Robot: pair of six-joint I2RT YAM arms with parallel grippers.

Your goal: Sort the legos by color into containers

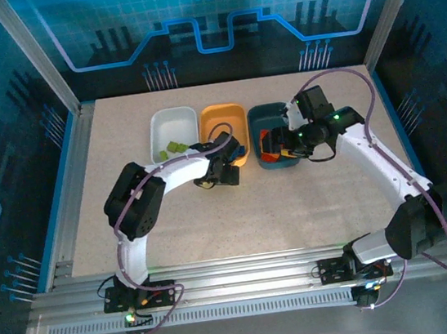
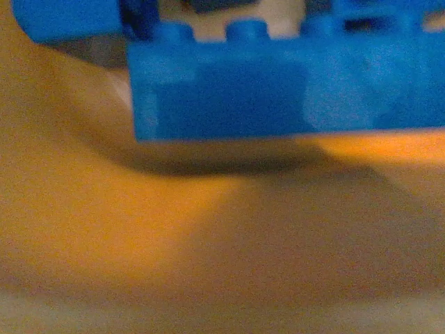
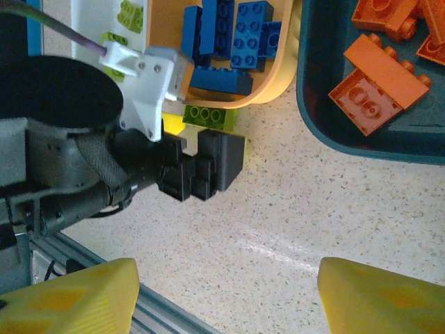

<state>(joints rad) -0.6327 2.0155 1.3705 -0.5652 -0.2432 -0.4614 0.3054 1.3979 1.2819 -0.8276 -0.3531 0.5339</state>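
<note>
Speckled table (image 1: 295,207). Right gripper (image 3: 226,299): fingers spread, empty, above bare table near teal tray (image 3: 304,83) holding orange bricks (image 3: 375,76). Left gripper (image 1: 225,163): state cannot be told, at orange tray (image 3: 274,76) holding blue bricks (image 3: 229,42); lime brick (image 3: 208,117) just outside its rim; white tray (image 1: 170,124) holds green bricks (image 1: 173,148).
</note>
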